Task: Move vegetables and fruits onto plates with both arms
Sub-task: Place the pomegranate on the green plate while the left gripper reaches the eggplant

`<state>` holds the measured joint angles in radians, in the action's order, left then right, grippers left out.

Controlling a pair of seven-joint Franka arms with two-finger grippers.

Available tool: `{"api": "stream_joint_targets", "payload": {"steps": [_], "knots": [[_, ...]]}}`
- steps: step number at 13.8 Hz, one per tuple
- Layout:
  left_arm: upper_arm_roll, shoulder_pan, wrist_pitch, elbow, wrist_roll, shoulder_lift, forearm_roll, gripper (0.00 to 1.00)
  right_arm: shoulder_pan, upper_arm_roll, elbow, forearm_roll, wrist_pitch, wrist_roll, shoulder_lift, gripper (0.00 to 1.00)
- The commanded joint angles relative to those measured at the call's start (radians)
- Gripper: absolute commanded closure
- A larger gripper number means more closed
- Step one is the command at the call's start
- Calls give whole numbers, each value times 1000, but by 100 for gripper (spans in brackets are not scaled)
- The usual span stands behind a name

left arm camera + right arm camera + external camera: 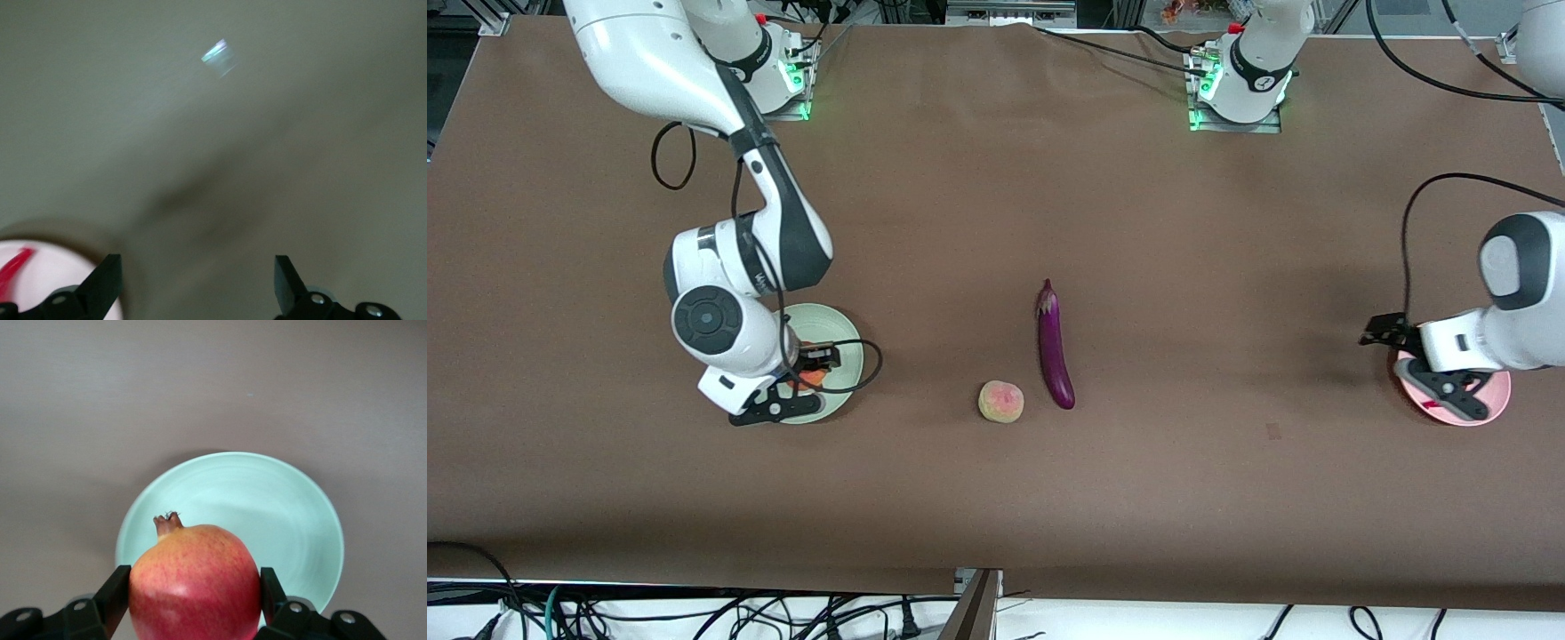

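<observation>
My right gripper (815, 372) is shut on the red pomegranate (193, 583) and holds it just over the mint green plate (845, 342), which also shows in the right wrist view (287, 513). My left gripper (1383, 333) is open and empty, over the table at the edge of the pink plate (1498, 396). The red chili pepper (15, 267) lies on the pink plate (47, 273). The purple eggplant (1054, 347) and the peach (1001, 401) lie side by side mid-table, the peach nearer the front camera.
The brown table cover (1227, 267) spreads between the two plates. Both arm bases (1236, 89) stand along the table's edge farthest from the front camera. Cables hang off the edge nearest that camera.
</observation>
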<state>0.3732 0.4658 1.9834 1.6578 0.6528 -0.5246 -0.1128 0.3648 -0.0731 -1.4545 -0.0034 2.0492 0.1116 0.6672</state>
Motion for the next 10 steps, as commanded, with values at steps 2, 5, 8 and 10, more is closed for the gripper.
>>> {"api": "stream_joint_targets", "payload": {"steps": [2, 5, 8, 10], "knots": [[110, -105, -75, -1, -369, 5, 22, 0, -50, 13, -130, -10, 149, -55, -6, 55], [125, -284, -20, 2, -711, -11, 7, 0, -56, 15, -158, -4, 184, -55, -4, 13], [105, -433, 193, 4, -1025, -92, -47, 0, -58, 15, -150, -3, 174, -38, -11, 8], [93, -513, 325, 4, -1196, -136, -97, 0, -52, 24, -133, -1, 166, 0, -23, 8]]}}
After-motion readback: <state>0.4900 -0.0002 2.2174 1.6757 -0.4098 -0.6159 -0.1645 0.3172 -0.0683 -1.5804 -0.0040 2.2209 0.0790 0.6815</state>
